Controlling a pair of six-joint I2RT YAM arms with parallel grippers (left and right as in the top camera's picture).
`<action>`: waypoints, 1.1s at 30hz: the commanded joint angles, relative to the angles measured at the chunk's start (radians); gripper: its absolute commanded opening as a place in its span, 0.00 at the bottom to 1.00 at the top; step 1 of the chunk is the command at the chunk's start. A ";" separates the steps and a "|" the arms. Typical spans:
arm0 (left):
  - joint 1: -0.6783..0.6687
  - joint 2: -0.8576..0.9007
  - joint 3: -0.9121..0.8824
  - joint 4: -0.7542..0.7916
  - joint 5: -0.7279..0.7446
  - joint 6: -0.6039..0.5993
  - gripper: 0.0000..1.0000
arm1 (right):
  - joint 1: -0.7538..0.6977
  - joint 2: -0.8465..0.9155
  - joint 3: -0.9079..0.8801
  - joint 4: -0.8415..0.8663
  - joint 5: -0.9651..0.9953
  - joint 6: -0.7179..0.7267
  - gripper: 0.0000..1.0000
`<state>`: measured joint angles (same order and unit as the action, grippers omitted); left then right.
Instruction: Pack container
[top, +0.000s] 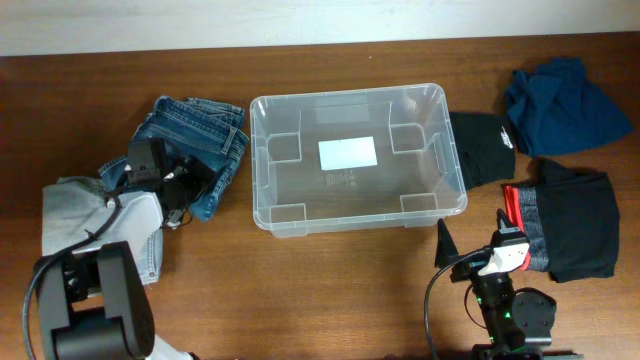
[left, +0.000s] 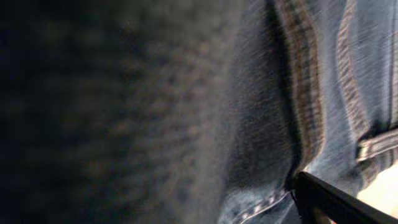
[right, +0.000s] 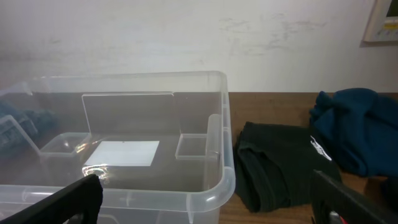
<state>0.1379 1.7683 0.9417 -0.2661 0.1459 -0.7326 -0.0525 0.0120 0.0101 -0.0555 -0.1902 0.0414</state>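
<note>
Overhead view: clear plastic container (top: 350, 224) mid-table (top: 330, 300), white label (top: 348, 153) on base. Left of container, left gripper (top: 178, 190) spread wide, low on folded jeans (top: 205, 125). Off container's near right corner, right gripper (top: 473, 240) likewise released, holding nothing.

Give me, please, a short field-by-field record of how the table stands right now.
container: table centre, upright, nothing packed in it
white label: on the container's base
dark jeans: folded, left of the container
light jeans: front left
black garment: just right of the container
navy garment: back right
black-and-red garment: front right
left gripper: close over the dark jeans, jaws open, holding nothing
right gripper: front right of the container, facing it, jaws open, holding nothing
</note>
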 joint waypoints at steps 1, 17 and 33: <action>0.003 0.095 -0.010 0.032 0.024 -0.015 0.84 | 0.006 -0.008 -0.005 -0.005 -0.016 -0.008 0.98; 0.003 -0.014 0.016 0.107 0.287 -0.007 0.00 | 0.006 -0.008 -0.005 -0.005 -0.016 -0.008 0.99; -0.003 -0.565 0.365 -0.058 0.160 0.124 0.00 | 0.006 -0.008 -0.005 -0.005 -0.016 -0.008 0.99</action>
<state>0.1387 1.2900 1.1774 -0.3313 0.3027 -0.6689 -0.0517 0.0120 0.0101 -0.0555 -0.1902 0.0410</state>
